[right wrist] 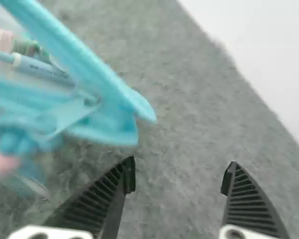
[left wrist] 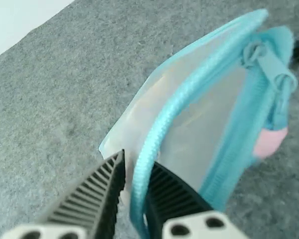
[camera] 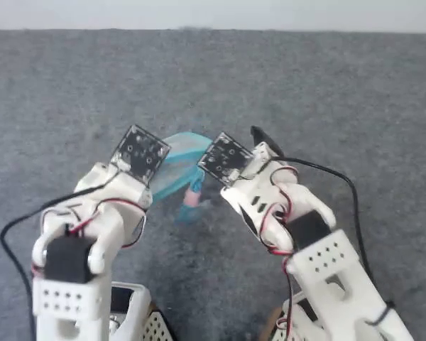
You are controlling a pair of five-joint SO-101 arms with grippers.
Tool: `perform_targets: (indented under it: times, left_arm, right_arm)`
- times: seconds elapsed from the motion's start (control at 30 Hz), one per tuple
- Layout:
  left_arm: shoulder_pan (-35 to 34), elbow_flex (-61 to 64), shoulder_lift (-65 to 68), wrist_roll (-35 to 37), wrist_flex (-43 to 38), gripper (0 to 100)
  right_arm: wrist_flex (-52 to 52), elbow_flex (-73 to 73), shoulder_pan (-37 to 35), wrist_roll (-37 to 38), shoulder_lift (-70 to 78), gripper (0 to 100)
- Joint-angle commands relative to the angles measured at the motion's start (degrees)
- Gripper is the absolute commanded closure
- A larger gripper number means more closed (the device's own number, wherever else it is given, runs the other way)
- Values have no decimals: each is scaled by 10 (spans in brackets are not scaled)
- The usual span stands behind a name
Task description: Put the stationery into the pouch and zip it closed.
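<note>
A translucent pouch (camera: 176,167) with light blue trim is held above the grey felt between the two arms, partly hidden behind them. In the left wrist view my left gripper (left wrist: 135,180) is shut on the pouch's blue zipper edge (left wrist: 164,127), and the zipper pull (left wrist: 274,67) sits near the far end. A pink item (left wrist: 270,141) shows at the pouch (left wrist: 199,109) opening. My right gripper (right wrist: 178,178) stands open just beside the pouch's end (right wrist: 114,127), with nothing between its fingers. Pens (right wrist: 37,67) show inside through the pouch wall. The pink item (camera: 192,196) also pokes out below the pouch.
Grey felt (camera: 326,85) covers the whole table, with a pale wall (camera: 213,13) beyond its far edge. Both arm bases (camera: 128,312) stand at the near edge. A black cable (camera: 341,181) loops beside the right arm.
</note>
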Motion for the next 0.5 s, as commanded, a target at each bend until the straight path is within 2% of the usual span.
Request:
perform_targets:
  times: [0.0,0.3,0.47]
  left_arm:
    - [-1,10,-29,-28,22,991]
    - [1,59,-50,-35,19,991]
    - [1,61,-50,-46,24,991]
  right_arm:
    - [-12,-57,-22,13,23,720]
    - [7,-69,-51,74,22,714]
    - [58,-70,-54,159,-9,627]
